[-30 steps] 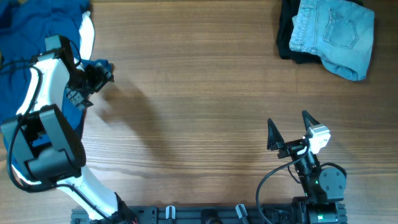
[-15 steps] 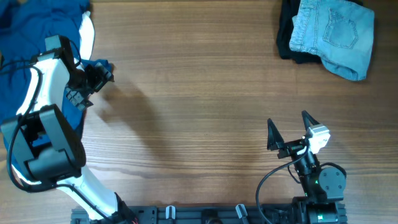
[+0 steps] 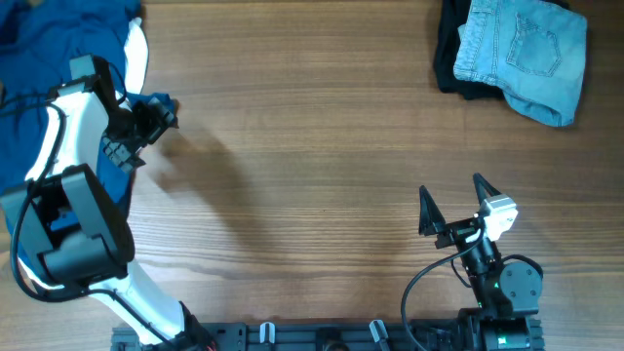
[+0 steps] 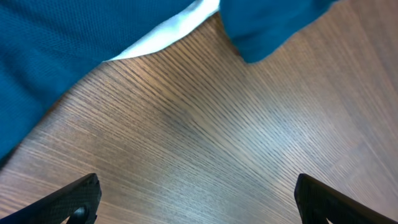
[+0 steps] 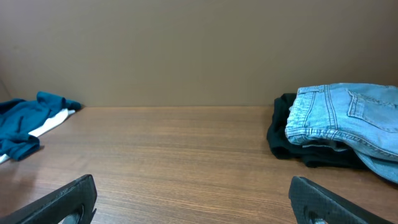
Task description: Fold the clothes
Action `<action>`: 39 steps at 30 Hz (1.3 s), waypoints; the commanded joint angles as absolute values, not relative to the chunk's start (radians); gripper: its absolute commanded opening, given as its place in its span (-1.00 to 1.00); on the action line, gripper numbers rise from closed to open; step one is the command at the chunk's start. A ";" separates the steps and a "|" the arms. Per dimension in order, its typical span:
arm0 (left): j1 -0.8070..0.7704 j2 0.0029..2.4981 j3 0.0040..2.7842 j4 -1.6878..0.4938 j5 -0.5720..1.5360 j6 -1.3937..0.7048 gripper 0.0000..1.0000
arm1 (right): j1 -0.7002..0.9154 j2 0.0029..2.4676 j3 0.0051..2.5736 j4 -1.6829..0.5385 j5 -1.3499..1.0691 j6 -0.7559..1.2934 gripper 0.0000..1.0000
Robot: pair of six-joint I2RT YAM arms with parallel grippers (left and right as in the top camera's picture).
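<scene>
I am holding my left end effector (image 4: 198,204) wide open and empty over bare desk (image 3: 312,146), beside the blue garment (image 3: 49,29); the right end effector (image 3: 454,191) is idling open, empty. Nothing is shifting since a second ago: the denim shorts (image 3: 526,49) are lying far right, unhandled

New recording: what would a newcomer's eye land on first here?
The folded pale denim shorts atop a black garment in the far right corner, and the crumpled blue garment at far left. Both tools are open and empty: left tool beside the blue garment, right tool near the front edge.
</scene>
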State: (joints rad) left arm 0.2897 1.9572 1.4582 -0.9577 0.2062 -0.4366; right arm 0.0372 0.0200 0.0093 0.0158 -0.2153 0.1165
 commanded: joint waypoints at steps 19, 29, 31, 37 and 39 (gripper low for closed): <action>0.053 1.312 1.472 -1.034 0.129 -0.450 1.00 | 0.042 0.005 0.005 0.018 -0.210 0.134 0.99; 0.053 1.054 1.322 -0.642 0.130 -0.426 1.00 | 0.042 0.005 0.005 0.018 -0.210 0.134 0.99; 0.056 0.991 1.192 -0.478 0.130 -0.426 1.00 | 0.042 0.005 0.005 0.018 -0.210 0.134 1.00; 0.060 0.756 0.702 -0.010 0.133 -0.423 1.00 | 0.042 0.005 0.005 0.018 -0.210 0.134 0.99; 0.068 0.691 0.582 0.070 0.132 -0.423 1.00 | 0.042 0.005 0.005 0.018 -0.210 0.134 0.99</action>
State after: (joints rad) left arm 0.0574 0.8036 0.7757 -0.0254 0.1387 -0.4316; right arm 0.0372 0.0181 0.0078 0.0154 -0.2153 0.1165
